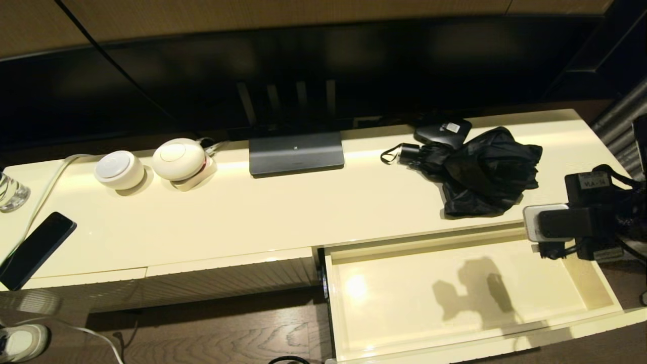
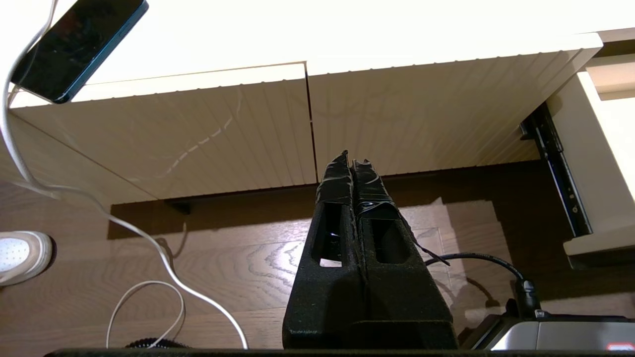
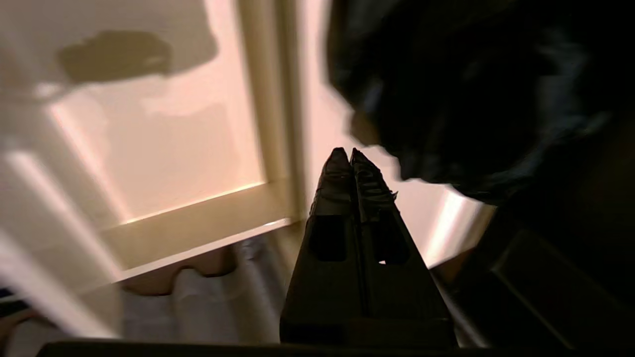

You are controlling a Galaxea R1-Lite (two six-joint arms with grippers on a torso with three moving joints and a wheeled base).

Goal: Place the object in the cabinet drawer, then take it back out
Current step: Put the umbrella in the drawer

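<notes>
Umbrella (image 1: 480, 169) lies rumpled on the cream tabletop (image 1: 263, 212), right side, just behind the open, empty drawer (image 1: 596, 290). Its long axis runs left-right, handle and wrist loop pointing left. My right pincer (image 3: 351, 154), shut on nothing, hangs nearer, to its right; left pincer (image 2: 351, 161), also shut, parks low by the ribbed fronts. I read VLA on my right pincer's label.

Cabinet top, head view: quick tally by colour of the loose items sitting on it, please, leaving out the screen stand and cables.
Black: 3, namely the umbrella, the small box and the phone
White: 2, both round devices
Clear: 1, the glass
Total: 6
</notes>
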